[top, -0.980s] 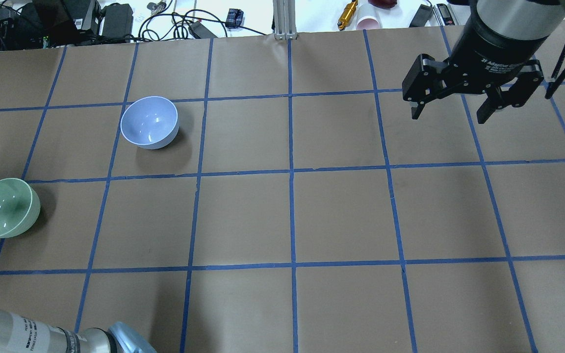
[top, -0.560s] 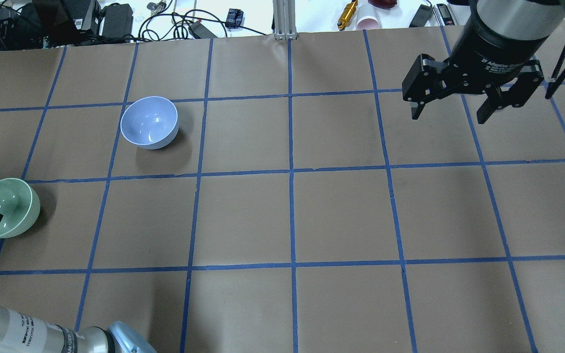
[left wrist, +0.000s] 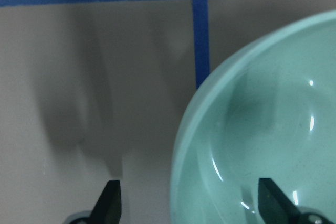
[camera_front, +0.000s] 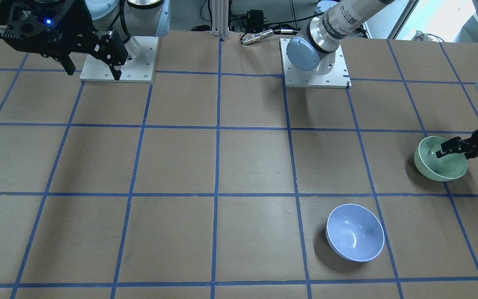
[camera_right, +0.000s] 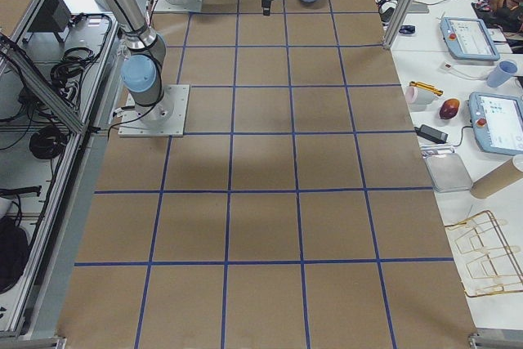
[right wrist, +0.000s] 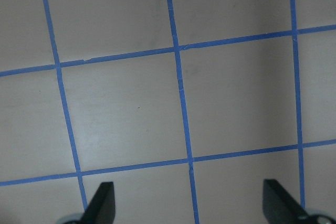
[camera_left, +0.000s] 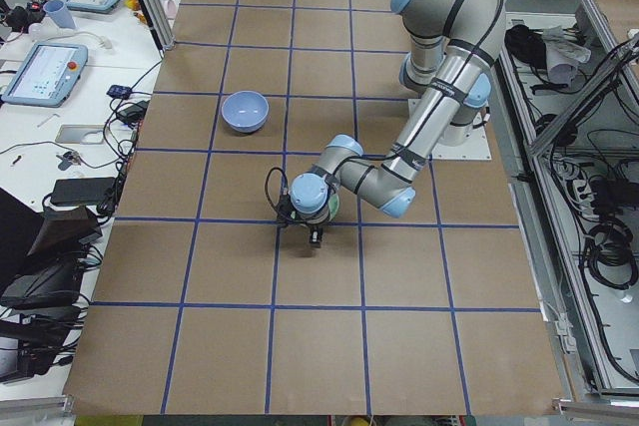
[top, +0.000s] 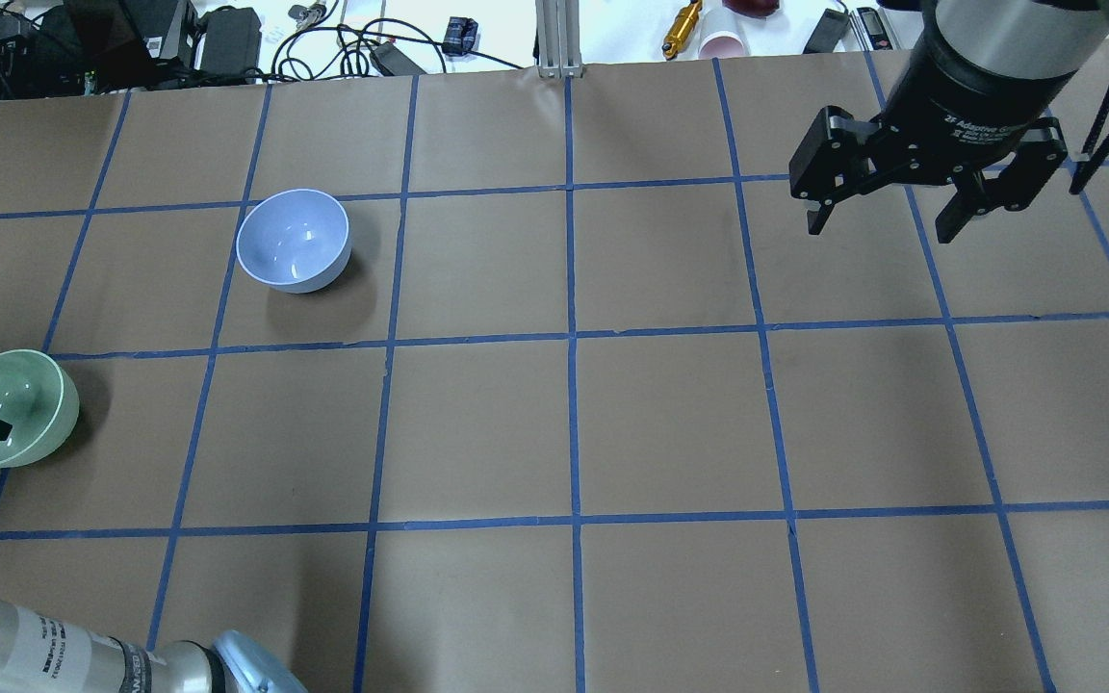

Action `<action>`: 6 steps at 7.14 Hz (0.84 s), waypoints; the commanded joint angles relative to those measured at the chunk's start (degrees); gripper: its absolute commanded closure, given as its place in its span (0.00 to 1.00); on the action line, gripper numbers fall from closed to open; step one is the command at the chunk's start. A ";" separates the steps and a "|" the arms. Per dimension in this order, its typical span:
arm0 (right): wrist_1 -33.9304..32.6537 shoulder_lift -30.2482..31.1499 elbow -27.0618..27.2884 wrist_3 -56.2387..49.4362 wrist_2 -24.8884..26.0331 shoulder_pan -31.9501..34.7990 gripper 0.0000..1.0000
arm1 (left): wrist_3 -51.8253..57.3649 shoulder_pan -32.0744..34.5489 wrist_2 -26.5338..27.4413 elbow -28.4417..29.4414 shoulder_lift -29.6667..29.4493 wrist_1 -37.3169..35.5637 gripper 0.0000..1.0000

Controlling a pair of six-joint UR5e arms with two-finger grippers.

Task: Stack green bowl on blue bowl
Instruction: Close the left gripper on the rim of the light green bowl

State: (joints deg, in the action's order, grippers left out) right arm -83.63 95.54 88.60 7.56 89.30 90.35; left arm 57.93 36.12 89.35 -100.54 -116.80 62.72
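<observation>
Barely started tbh: the left hand [left wrist: 191,200] is spread apart astride the rim of the green bowl [top: 30,409], which sits on the table [top: 670,423] at 8 o'clock from the blue bowl [top: 293,241], so grabbing, lifting and stacking are all left.

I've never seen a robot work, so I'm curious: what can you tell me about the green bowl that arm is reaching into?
The green bowl is round, deep and glossy, pale mint with a thin lighter rim, plastic by its look. It stands upright and empty on the brown table, well apart from the blue bowl. The left end effector is open astride its rim, one finger inside, one outside; whether they touch it cannot be told.
</observation>
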 commanded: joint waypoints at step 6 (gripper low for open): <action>-0.04 0.00 0.00 0.00 0.00 0.00 0.00 | 0.25 0.00 -0.31 0.08 -0.36 0.04 1.00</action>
State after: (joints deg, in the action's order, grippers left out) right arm -83.66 95.54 88.59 7.56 89.30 90.35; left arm 58.09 36.12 89.00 -100.48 -117.15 62.81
